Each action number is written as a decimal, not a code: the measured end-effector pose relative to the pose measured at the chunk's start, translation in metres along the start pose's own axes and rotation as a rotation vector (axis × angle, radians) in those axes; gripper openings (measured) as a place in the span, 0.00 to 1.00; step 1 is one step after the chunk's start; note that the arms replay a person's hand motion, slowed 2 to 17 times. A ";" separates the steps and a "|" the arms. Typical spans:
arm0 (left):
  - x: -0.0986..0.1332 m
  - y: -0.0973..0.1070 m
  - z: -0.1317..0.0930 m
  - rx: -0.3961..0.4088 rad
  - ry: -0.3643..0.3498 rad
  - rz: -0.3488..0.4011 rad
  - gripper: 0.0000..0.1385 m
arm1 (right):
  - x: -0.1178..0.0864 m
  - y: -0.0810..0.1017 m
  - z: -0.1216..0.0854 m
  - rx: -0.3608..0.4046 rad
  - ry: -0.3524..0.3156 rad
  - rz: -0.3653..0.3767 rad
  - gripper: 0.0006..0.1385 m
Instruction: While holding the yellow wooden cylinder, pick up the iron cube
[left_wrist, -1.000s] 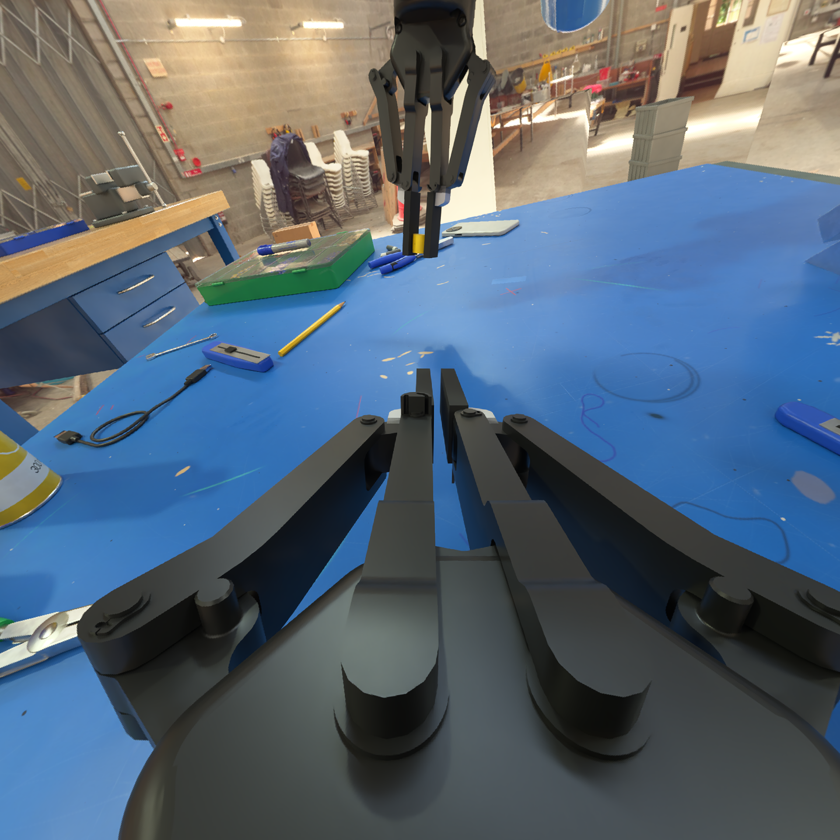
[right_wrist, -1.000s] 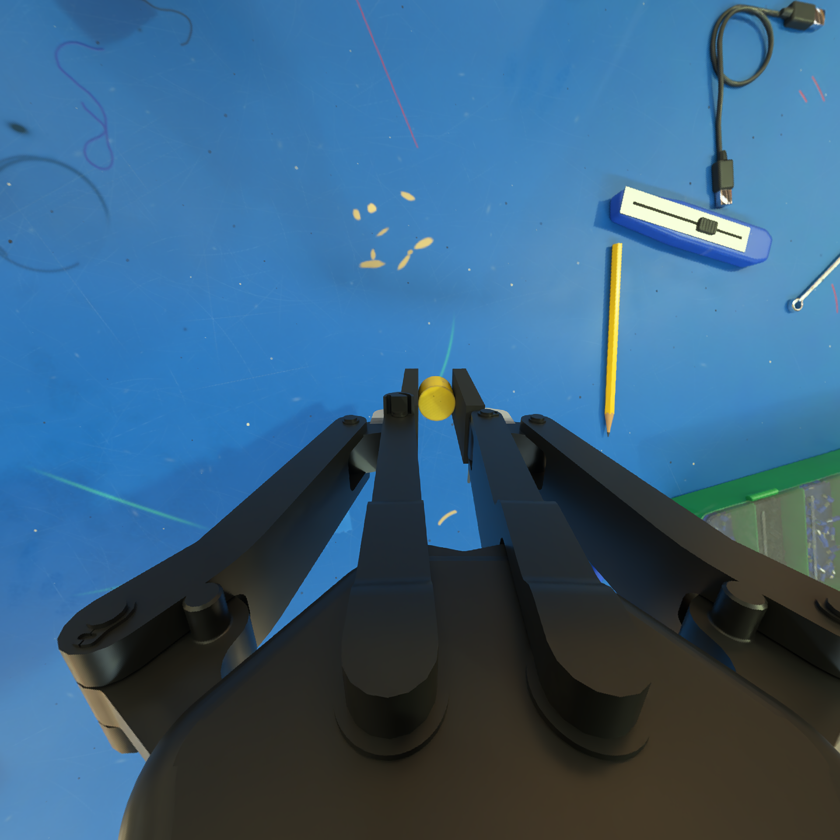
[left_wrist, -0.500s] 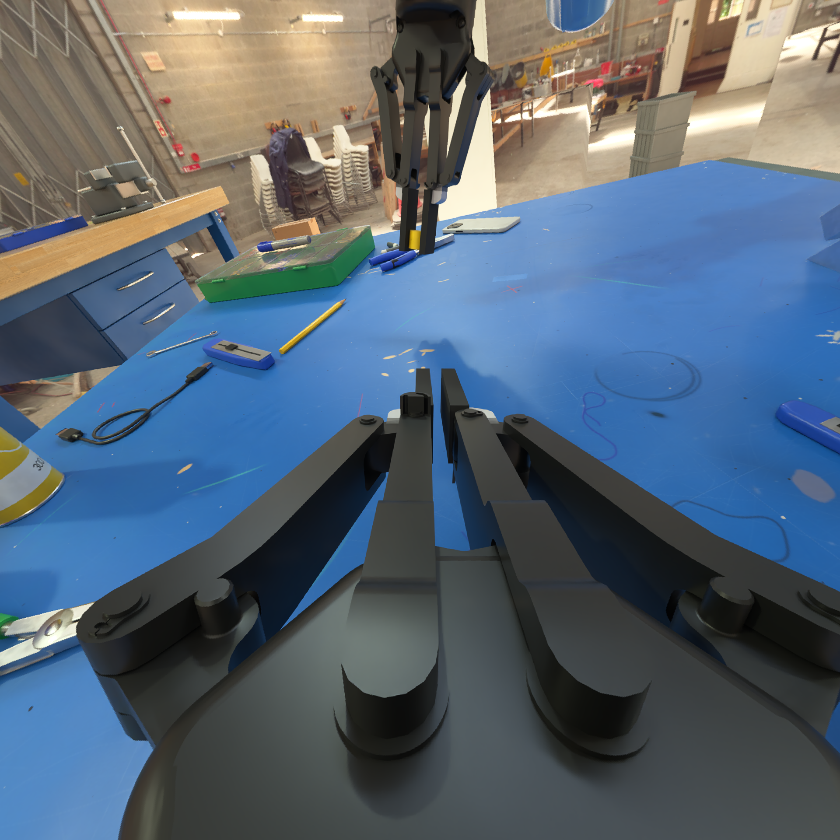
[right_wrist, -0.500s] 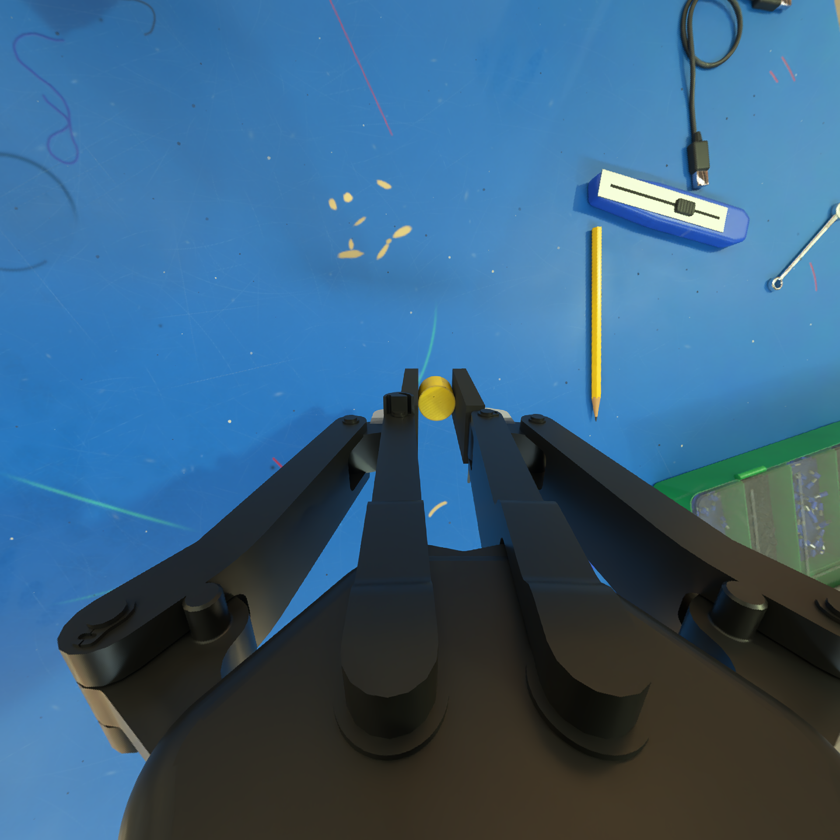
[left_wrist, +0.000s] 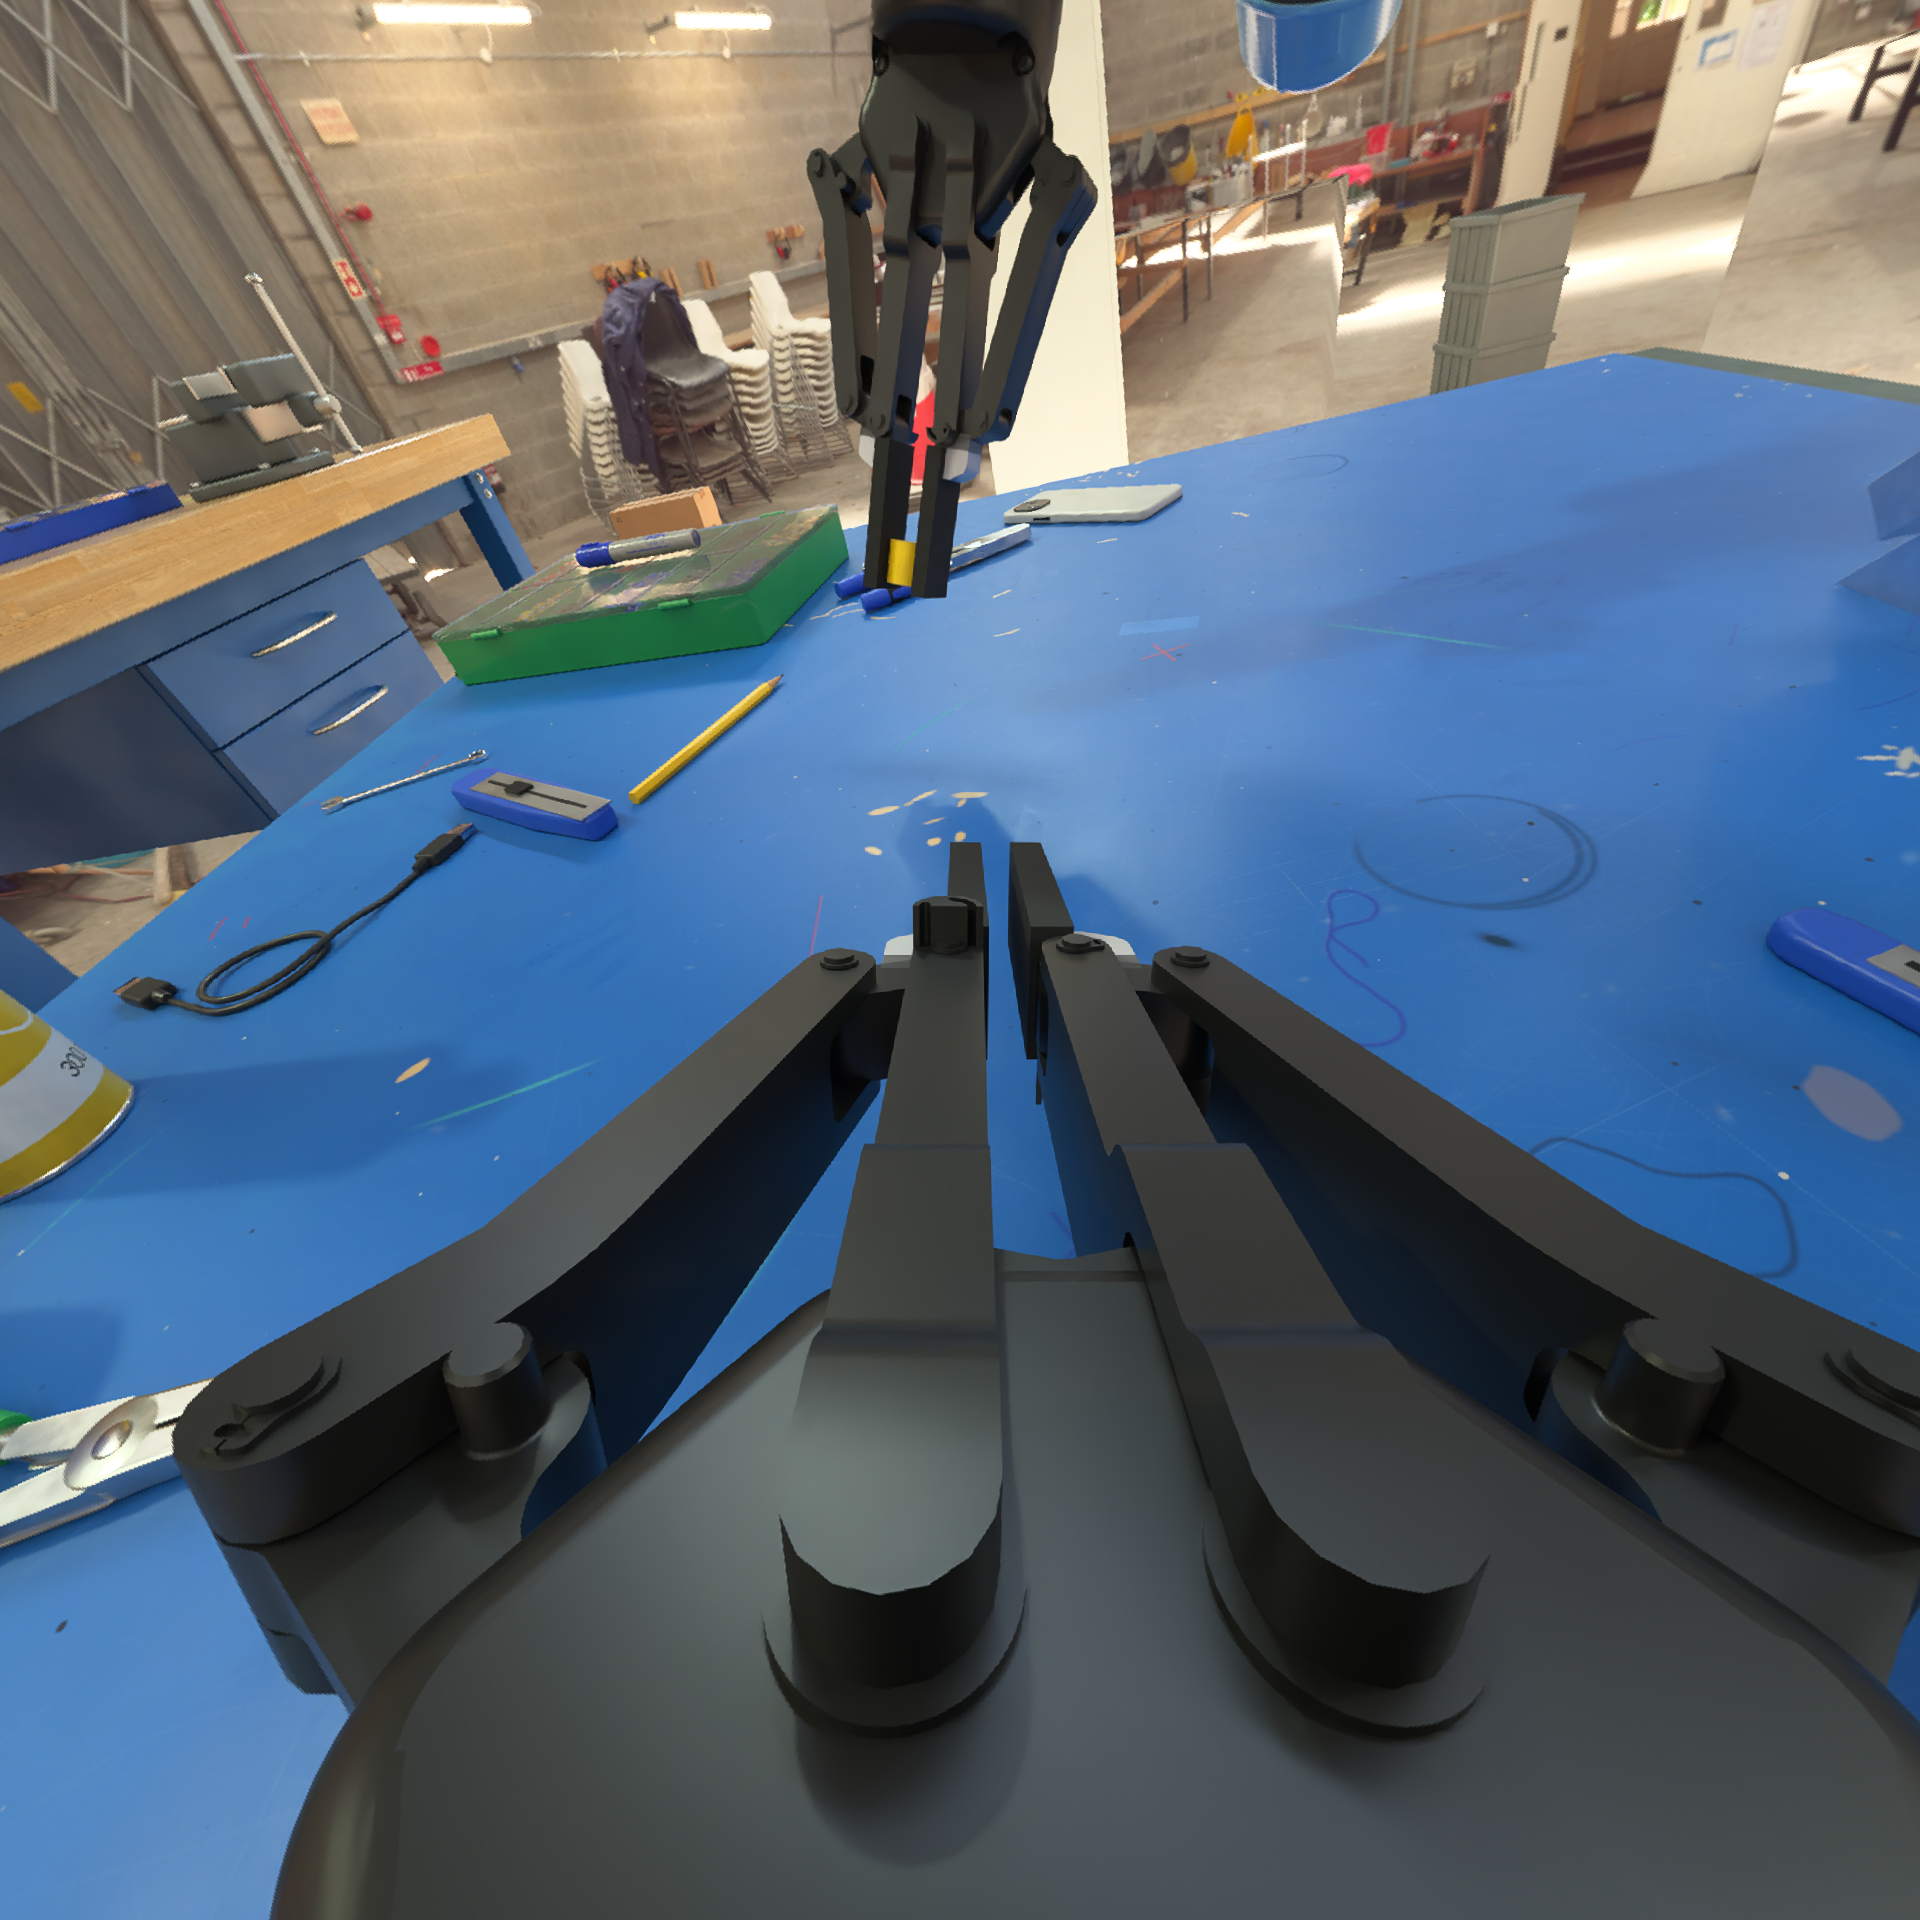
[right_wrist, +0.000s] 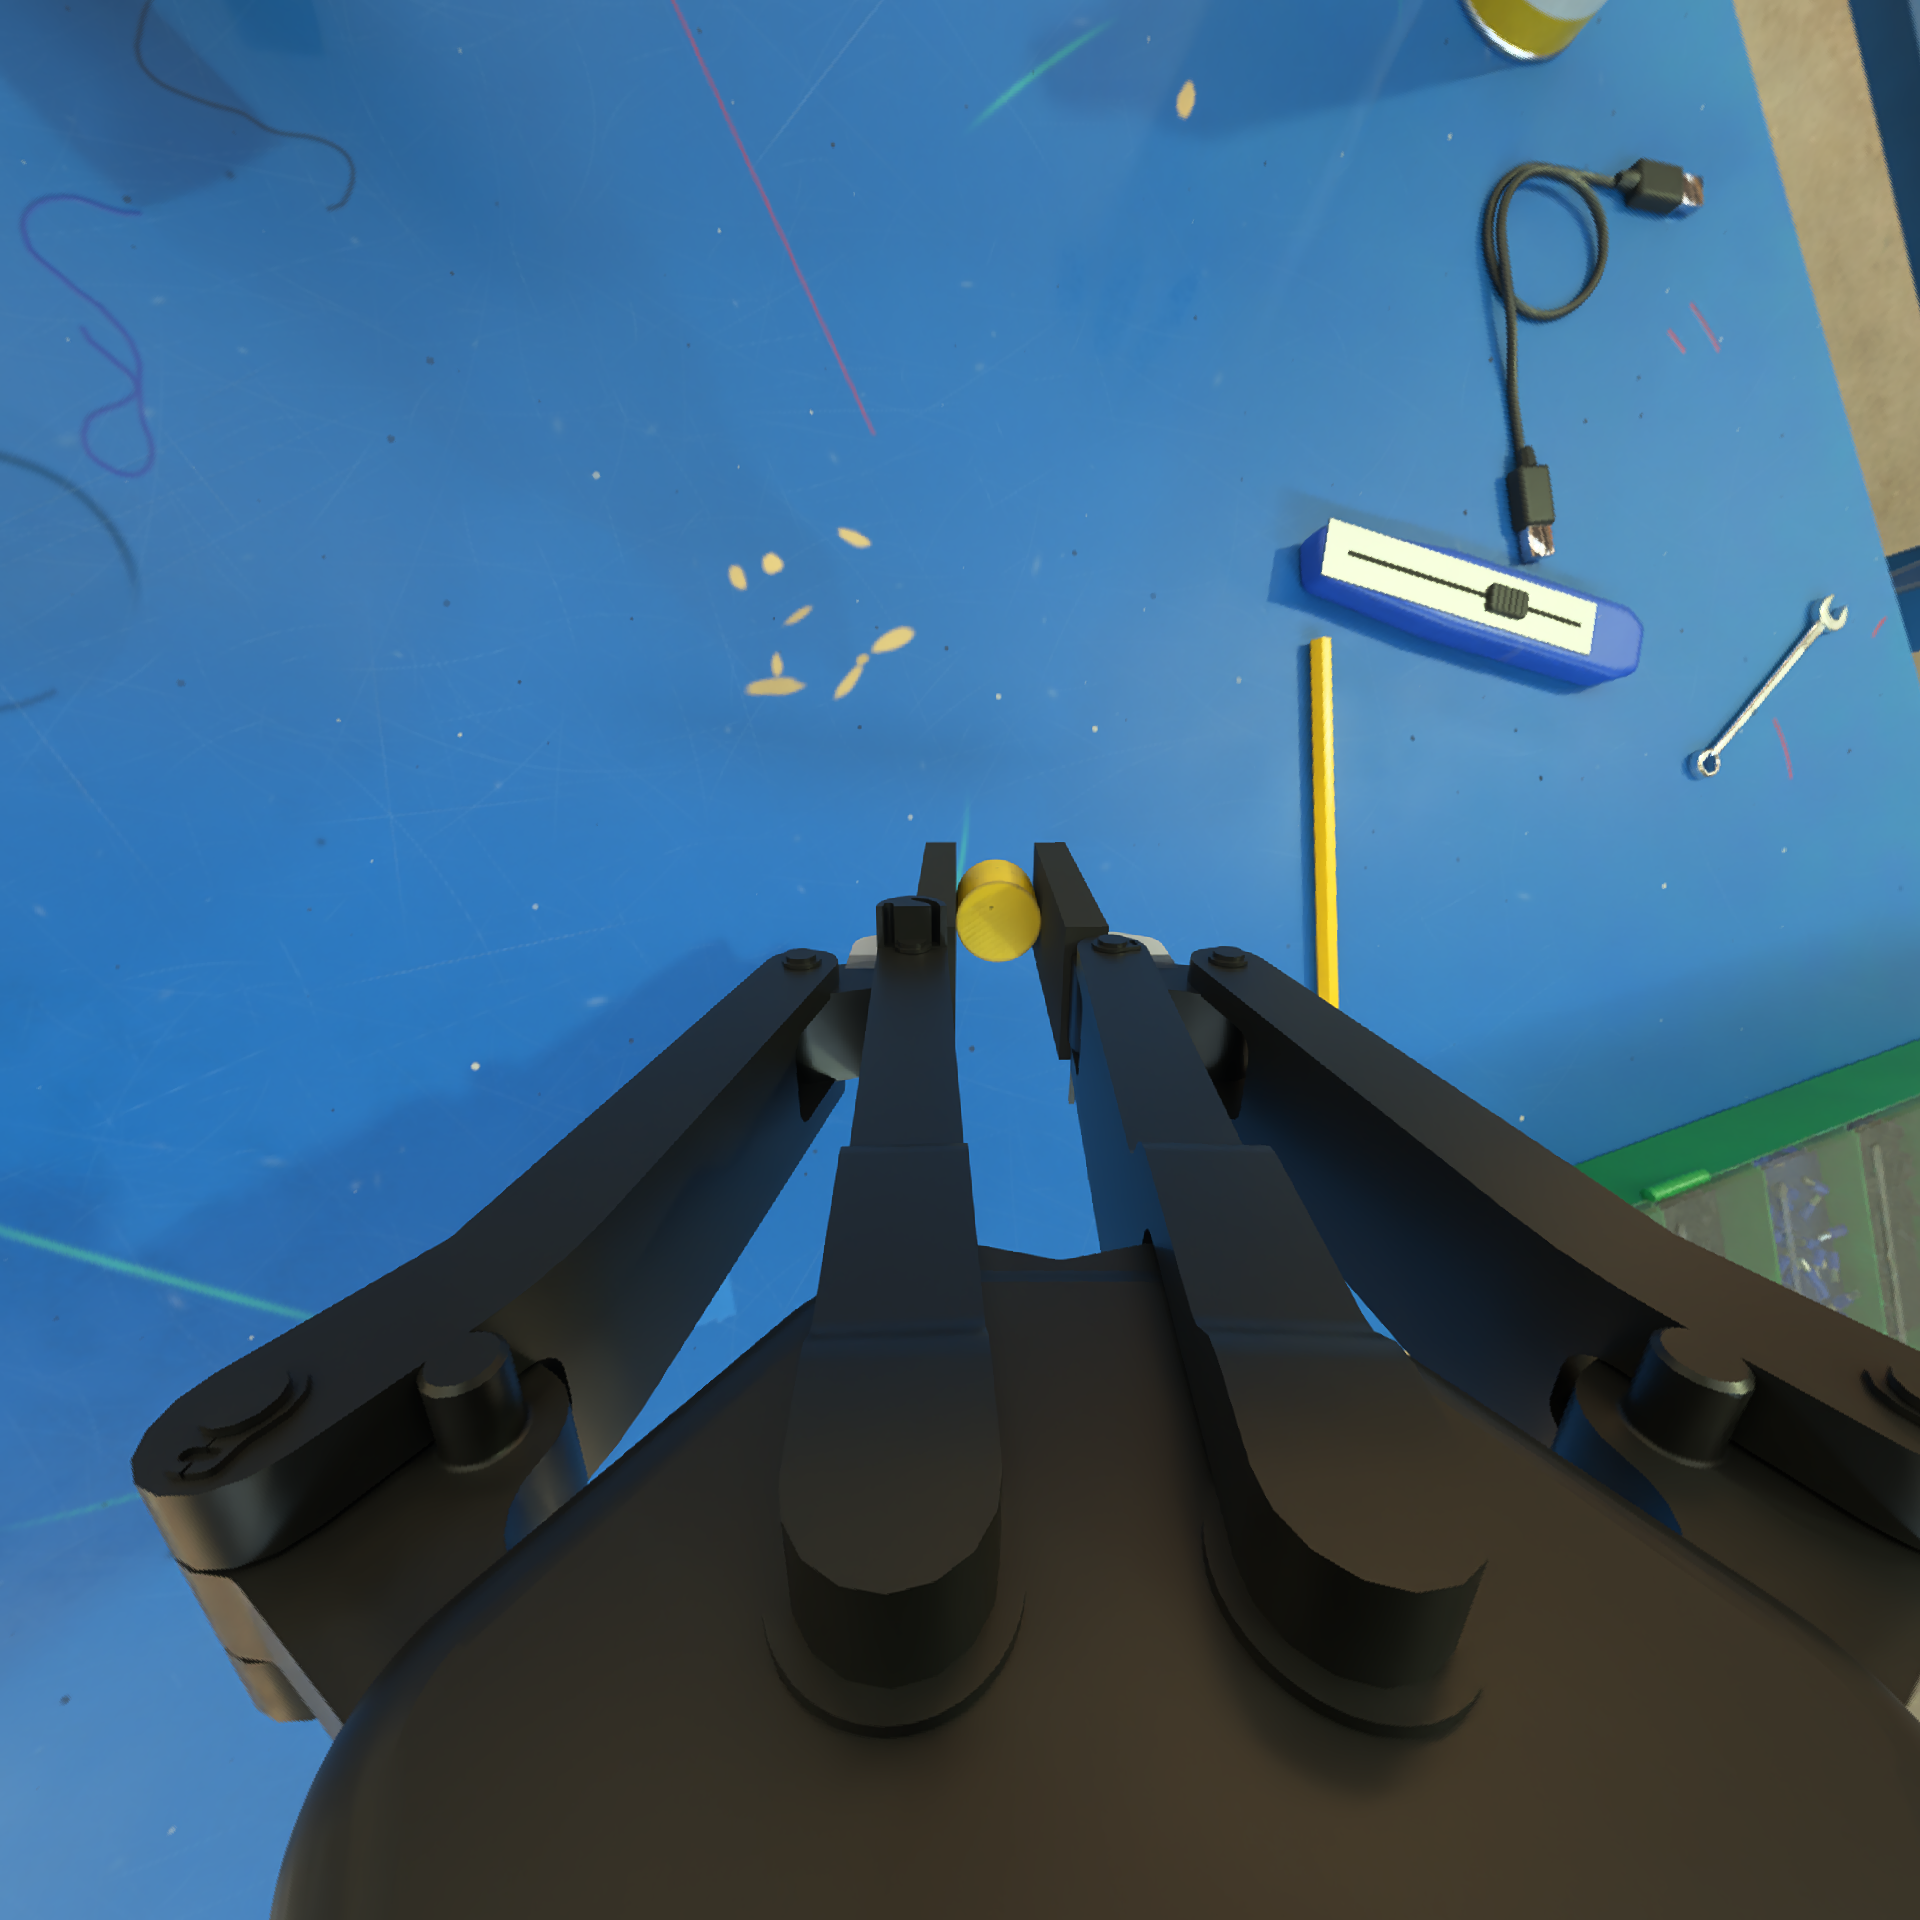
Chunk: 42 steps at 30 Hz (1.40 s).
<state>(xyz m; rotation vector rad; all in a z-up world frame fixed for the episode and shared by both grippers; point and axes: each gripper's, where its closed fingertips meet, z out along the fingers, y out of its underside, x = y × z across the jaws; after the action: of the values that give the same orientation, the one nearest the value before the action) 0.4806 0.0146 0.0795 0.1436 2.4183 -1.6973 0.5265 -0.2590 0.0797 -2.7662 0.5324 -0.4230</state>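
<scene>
My right gripper (right_wrist: 995, 873) is shut on the yellow wooden cylinder (right_wrist: 995, 910) and holds it above the blue table (right_wrist: 520, 831), pointing down. In the left wrist view the right gripper (left_wrist: 914, 566) hangs at the far side with the yellow cylinder (left_wrist: 900, 561) between its fingertips, just above the table. My left gripper (left_wrist: 995, 873) is shut and empty, low over the middle of the table (left_wrist: 1195, 727). No iron cube shows in either view.
A green organiser box (left_wrist: 644, 608) with a marker on it, a yellow pencil (left_wrist: 707, 738), a blue slider box (left_wrist: 535, 805), a black USB cable (left_wrist: 291, 945), a small spanner (right_wrist: 1766, 691), a phone (left_wrist: 1091, 504) and a yellow can (left_wrist: 42, 1101) lie on the left and far side.
The right gripper has shifted and tilted with the cylinder still in it; the table has slid down in its view and the yellow can now shows at the top. The left gripper barely moved.
</scene>
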 end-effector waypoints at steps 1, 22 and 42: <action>0.000 0.000 0.000 -0.001 0.000 0.000 0.05 | 0.001 -0.002 0.001 0.005 0.003 -0.002 0.14; -0.001 0.002 -0.002 -0.024 0.007 0.013 0.06 | 0.006 -0.022 -0.003 0.089 0.059 0.001 0.14; -0.014 0.004 -0.020 -0.079 0.016 -0.003 0.10 | -0.008 -0.031 -0.037 0.393 0.159 0.128 0.14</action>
<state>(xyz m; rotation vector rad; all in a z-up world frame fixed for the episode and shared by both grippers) 0.4928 0.0349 0.0855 0.1433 2.4936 -1.6055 0.5167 -0.2366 0.1224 -2.3218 0.5879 -0.6446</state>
